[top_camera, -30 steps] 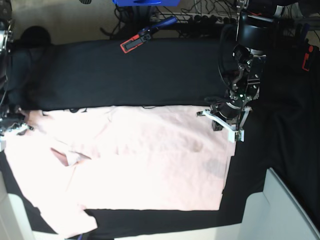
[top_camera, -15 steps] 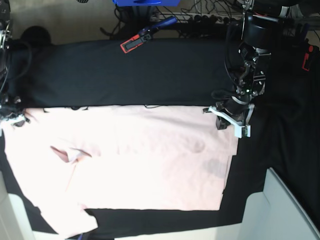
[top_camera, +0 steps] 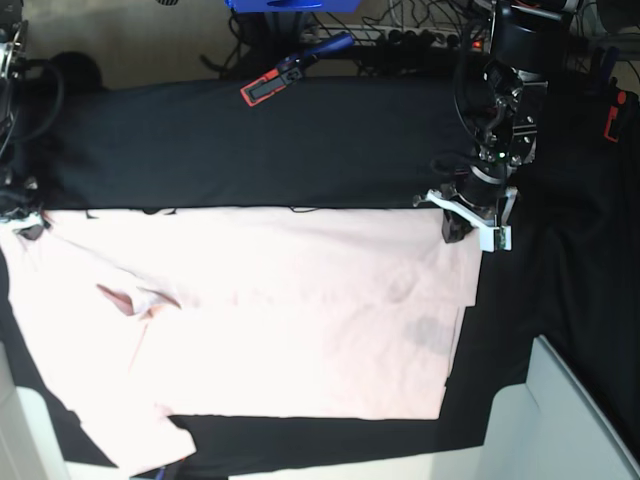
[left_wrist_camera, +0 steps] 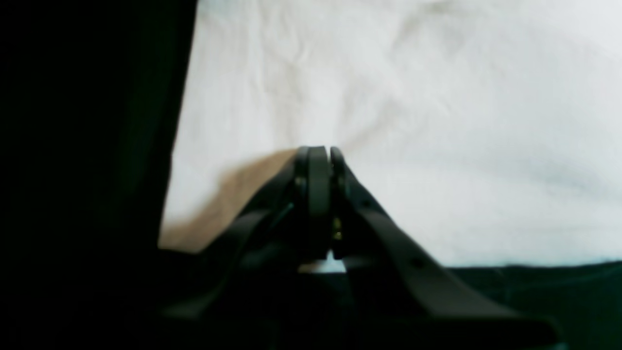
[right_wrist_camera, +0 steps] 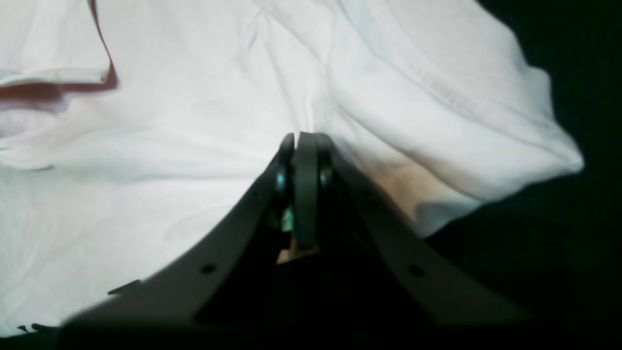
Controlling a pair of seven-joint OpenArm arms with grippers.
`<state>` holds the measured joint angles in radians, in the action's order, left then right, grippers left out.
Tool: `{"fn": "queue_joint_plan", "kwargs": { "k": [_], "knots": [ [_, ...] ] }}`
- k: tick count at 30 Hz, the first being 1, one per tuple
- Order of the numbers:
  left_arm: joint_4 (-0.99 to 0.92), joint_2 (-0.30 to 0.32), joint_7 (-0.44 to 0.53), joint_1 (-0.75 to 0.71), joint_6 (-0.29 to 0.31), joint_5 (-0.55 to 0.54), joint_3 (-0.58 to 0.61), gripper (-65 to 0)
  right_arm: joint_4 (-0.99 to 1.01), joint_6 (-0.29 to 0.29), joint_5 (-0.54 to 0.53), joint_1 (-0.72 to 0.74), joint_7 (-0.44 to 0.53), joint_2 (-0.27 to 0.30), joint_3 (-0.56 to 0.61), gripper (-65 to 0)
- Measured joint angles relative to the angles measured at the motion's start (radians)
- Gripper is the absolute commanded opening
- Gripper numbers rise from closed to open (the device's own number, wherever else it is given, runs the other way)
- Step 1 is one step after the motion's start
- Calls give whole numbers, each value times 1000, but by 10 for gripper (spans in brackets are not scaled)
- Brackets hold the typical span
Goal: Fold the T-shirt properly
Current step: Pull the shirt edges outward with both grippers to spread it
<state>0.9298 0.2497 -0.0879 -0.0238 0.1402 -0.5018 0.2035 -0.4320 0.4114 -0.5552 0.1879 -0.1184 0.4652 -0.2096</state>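
We judged the fold barely begun: the T-shirt (top_camera: 270,310) lay spread, plain pink side up, across the near half of the black table cloth (top_camera: 300,140), one layer over most of its width, with a sleeve (top_camera: 135,440) trailing at the near left corner and a small tuck (top_camera: 125,298) towards the left; every real fold was left to make. At the left of the base view, the right gripper (right_wrist_camera: 303,141) had its jaws pressed together on the T-shirt at the far left corner, the cloth bunching beside it. At the right, the left gripper (top_camera: 478,225) was likewise clamped tight on the far right corner, the hem drawn flat between the two.
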Motion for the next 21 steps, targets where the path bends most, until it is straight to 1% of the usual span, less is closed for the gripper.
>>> {"fn": "queue_joint_plan", "kwargs": {
  "k": [3, 6, 9, 13, 17, 21],
  "knots": [
    [4, 3, 35, -27, 3, -1, -1, -650, -67, 0, 0, -58, 0, 0, 0, -650],
    [4, 7, 41, -35, 5, -4, -1, -650, -106, -1, -5, -98, 4, 1, -2, -650],
    [4, 20, 41, -39, 23, -4, 0, -650, -109, -1, -5, -102, 5, 2, -2, -650],
    [4, 26, 40, -40, 26, -8, 0, -650, -109, 0, -5, -100, 3, 2, -2, -650],
    [5, 28, 42, -45, 26, -9, 0, -650, -115, -8, 0, -94, -24, 4, -2, -650],
    [8, 44, 66, -71, 32, -16, -1, -650, -116, -7, 0, -98, -21, 5, -2, -650]
  ]
}}
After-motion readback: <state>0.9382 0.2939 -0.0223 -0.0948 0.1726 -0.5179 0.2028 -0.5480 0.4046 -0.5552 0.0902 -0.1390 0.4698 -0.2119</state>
